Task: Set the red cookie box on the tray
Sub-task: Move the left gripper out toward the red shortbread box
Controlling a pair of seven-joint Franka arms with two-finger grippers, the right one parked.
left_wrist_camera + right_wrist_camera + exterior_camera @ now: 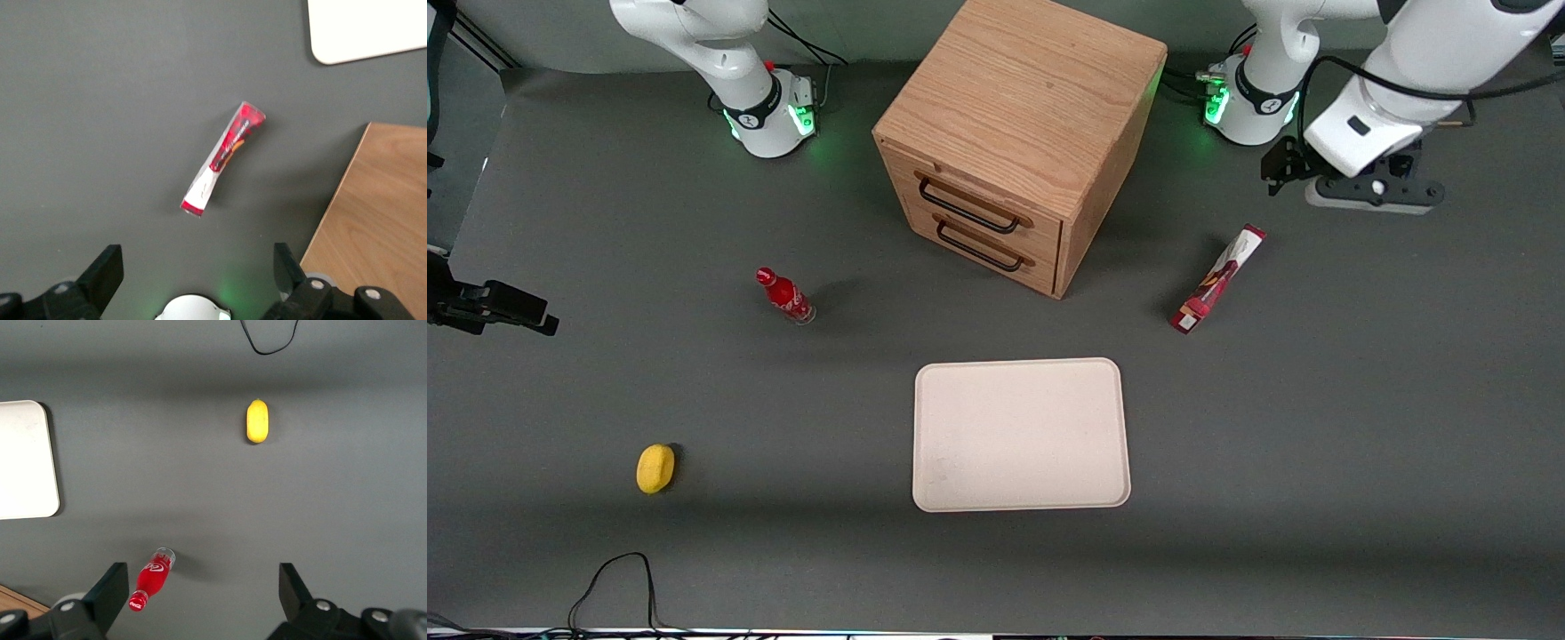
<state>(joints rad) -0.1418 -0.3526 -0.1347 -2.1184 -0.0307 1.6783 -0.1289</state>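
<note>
The left arm's gripper (193,267) hung wide open and empty above the grey tabletop (1360,427). Nearer the front camera lay the long dark-red cookie box (1218,278), beside the wooden two-drawer cabinet (1018,133). The flat cream-white tray (1021,435) lay nearer still. A good grasp would probably close across the box's narrow width at mid-length.

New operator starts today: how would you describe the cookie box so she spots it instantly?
Find the wooden cabinet. Beside it, toward the working arm's end, lies the red cookie box, nearer the camera than the open gripper. It's long and slim, unlike the small red bottle.
</note>
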